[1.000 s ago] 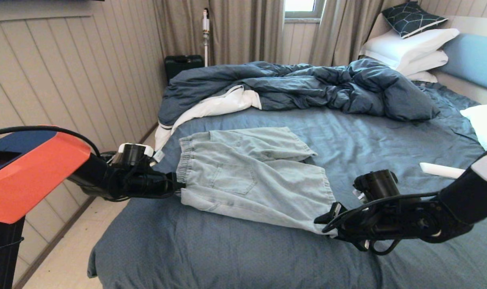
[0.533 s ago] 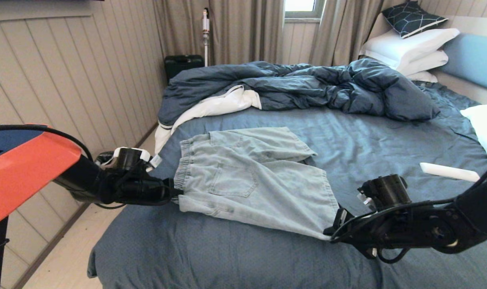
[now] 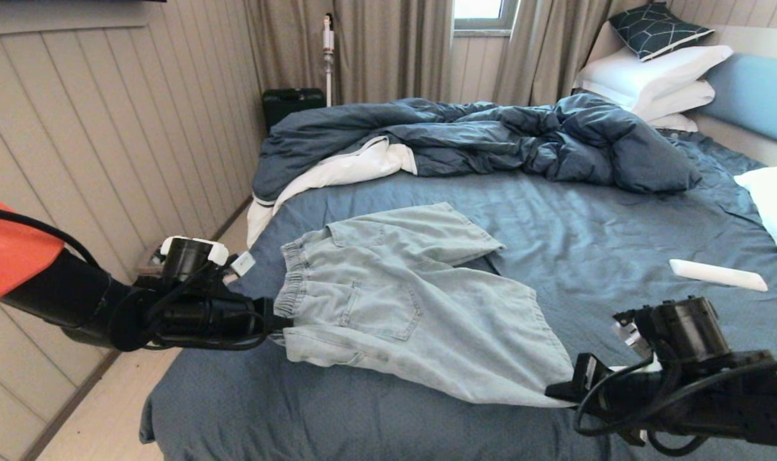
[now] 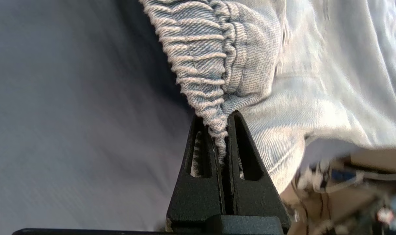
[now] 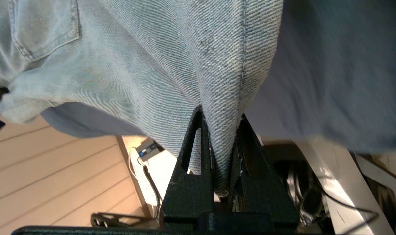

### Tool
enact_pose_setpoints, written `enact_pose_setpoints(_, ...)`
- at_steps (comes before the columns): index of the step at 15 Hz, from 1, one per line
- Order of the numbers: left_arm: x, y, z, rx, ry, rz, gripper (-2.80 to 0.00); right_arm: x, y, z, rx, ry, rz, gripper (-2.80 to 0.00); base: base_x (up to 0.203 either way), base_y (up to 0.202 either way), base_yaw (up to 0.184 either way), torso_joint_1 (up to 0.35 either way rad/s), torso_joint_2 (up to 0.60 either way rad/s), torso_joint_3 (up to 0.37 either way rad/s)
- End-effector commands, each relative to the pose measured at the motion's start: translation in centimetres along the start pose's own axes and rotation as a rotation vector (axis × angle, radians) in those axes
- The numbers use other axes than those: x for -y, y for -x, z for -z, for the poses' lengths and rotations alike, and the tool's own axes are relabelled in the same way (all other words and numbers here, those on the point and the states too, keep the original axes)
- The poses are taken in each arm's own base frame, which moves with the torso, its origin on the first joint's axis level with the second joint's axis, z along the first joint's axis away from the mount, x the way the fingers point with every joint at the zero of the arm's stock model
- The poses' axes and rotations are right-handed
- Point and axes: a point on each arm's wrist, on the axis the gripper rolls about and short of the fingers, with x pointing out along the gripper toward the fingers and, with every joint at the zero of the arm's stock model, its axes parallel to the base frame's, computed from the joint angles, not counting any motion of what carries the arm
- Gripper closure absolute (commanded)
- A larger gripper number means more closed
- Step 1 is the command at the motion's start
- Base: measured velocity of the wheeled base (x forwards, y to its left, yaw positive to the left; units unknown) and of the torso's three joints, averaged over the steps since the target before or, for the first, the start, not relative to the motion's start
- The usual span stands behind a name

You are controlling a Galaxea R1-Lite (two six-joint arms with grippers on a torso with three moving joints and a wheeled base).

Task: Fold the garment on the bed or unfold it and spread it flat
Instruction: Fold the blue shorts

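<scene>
The garment, pale blue denim shorts, hangs stretched just above the near part of the bed, back pocket up. My left gripper is shut on the near corner of the gathered waistband. My right gripper is shut on the near leg's hem corner. The far leg still rests on the slate-blue sheet. In the left wrist view the left gripper pinches the elastic. In the right wrist view the right gripper pinches folded denim.
A rumpled dark blue duvet with white lining fills the far half of the bed. White pillows lean on the headboard. A white remote-like bar lies on the right. A panelled wall runs along the left.
Both grippers have drawn toward me and higher with the shorts, the right one also farther right. The near edge has lifted off the sheet and the fabric is pulled taut.
</scene>
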Motion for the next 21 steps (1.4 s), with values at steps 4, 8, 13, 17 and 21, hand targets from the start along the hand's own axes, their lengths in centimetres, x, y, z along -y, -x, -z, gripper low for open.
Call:
enact_pose_setpoints(4,1.1,2.5,3.3,-0.047,0.000,0.002,0.00,0.9,2.6,1.9,0.021,0.007,-0.027,0.00,0.000,0.000,0.000,0.000,0.00,0.000)
enact_pose_setpoints(8,1.4,3.7,5.0,-0.074,0.003,-0.001,0.00,1.1,5.0,3.1,0.026,0.013,-0.035,0.00,0.000,0.000,0.000,0.000,0.00,0.000)
enact_pose_setpoints(13,1.7,3.9,7.0,-0.131,0.005,0.002,0.00,1.6,8.8,5.2,0.002,0.028,-0.056,0.00,0.000,0.000,0.000,0.000,0.00,0.000)
enact_pose_setpoints(17,1.6,4.7,8.7,-0.169,0.020,-0.003,0.00,2.5,10.0,6.4,-0.031,0.018,-0.049,0.00,0.000,0.000,0.000,0.000,0.00,0.000)
enact_pose_setpoints(21,2.1,6.3,9.3,-0.143,0.005,0.006,0.00,2.3,10.5,6.6,-0.022,0.046,-0.067,0.00,0.000,0.000,0.000,0.000,0.00,0.000)
